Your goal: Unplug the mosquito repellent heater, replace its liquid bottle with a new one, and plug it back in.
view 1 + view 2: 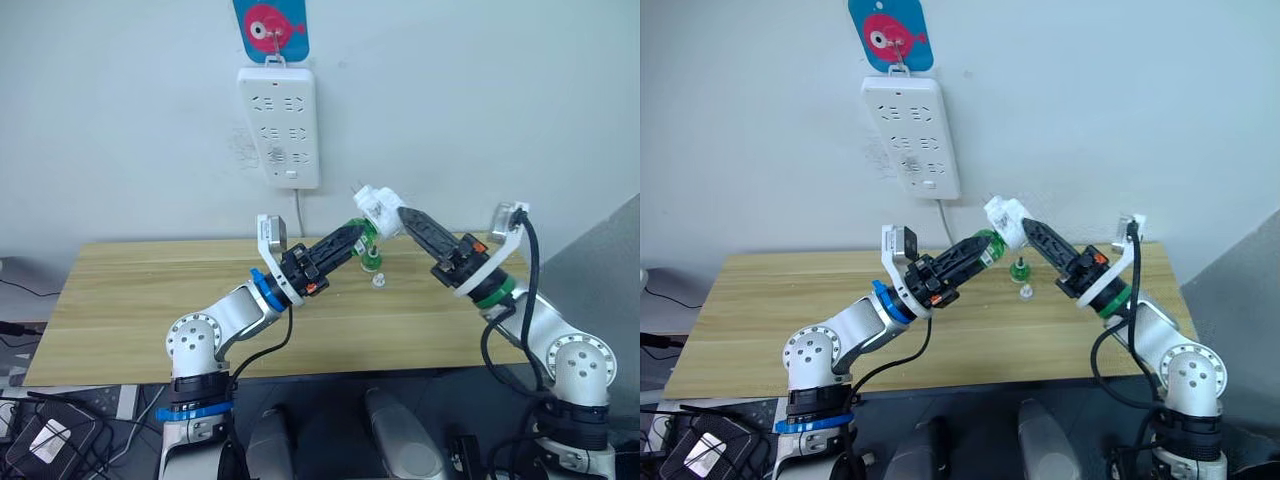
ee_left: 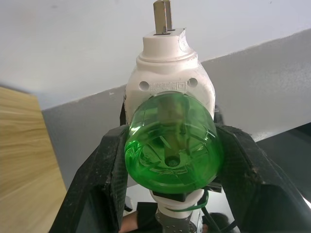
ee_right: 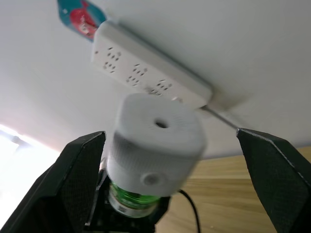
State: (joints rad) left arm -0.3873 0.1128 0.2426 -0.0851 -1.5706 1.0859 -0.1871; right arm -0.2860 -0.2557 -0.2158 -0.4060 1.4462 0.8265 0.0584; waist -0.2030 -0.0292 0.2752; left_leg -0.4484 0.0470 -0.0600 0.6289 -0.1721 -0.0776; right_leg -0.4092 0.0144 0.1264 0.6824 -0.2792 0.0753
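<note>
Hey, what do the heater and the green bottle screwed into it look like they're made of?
The mosquito repellent heater looks like matte white molded plastic, with seams and screw recesses; its two prongs appear to be dull grey metal. The liquid bottle seems clear green plastic, see-through and glossy, though glass can't be ruled out.

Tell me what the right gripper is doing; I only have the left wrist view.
Observer: The right gripper is open, its fingers on either side of the heater with gaps.
Operator: Give me the power strip's position.
Observer: The power strip hangs on the wall, above and left of the heater.
Operator: Check the table for another bottle.
Observer: A second green bottle stands on the table, below the green bottle you hold.
</note>
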